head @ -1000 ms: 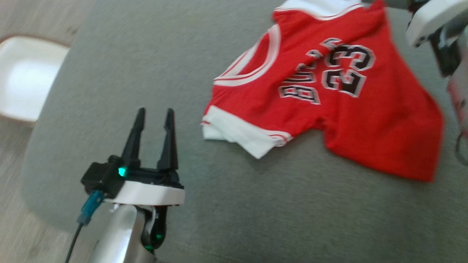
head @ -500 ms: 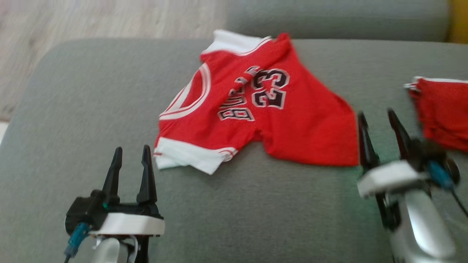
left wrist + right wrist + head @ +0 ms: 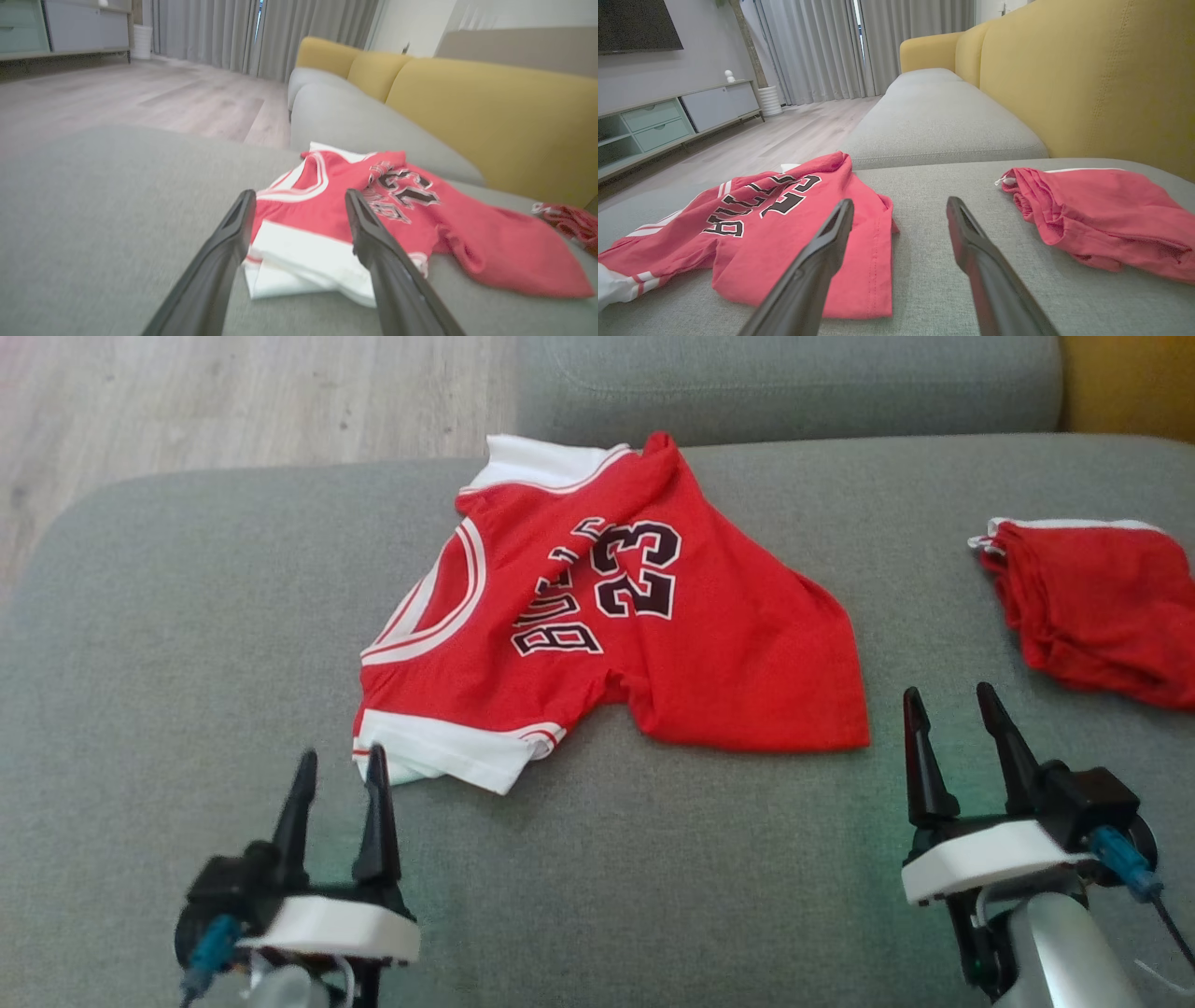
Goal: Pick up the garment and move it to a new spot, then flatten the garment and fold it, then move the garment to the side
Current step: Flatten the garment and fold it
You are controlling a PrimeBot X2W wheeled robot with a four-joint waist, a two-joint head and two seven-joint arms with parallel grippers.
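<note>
The garment is a red jersey with white trim and the number 23, lying partly bunched on the grey sofa seat. My left gripper stands open at the lower left, its tips just short of the jersey's white sleeve hem. In the left wrist view the garment lies right ahead of the open left gripper. My right gripper is open at the lower right, just off the jersey's bottom corner. The right wrist view shows the garment to the left of the right gripper.
A second red piece, crumpled shorts, lies on the seat at the right, also seen as shorts right of the fingers. A yellow backrest rises behind. Wooden floor lies beyond the seat's far left edge.
The head camera has swung round, so the whole picture shifted and both grippers and the shorts now show. The jersey lies as before. Both grippers stay open.
</note>
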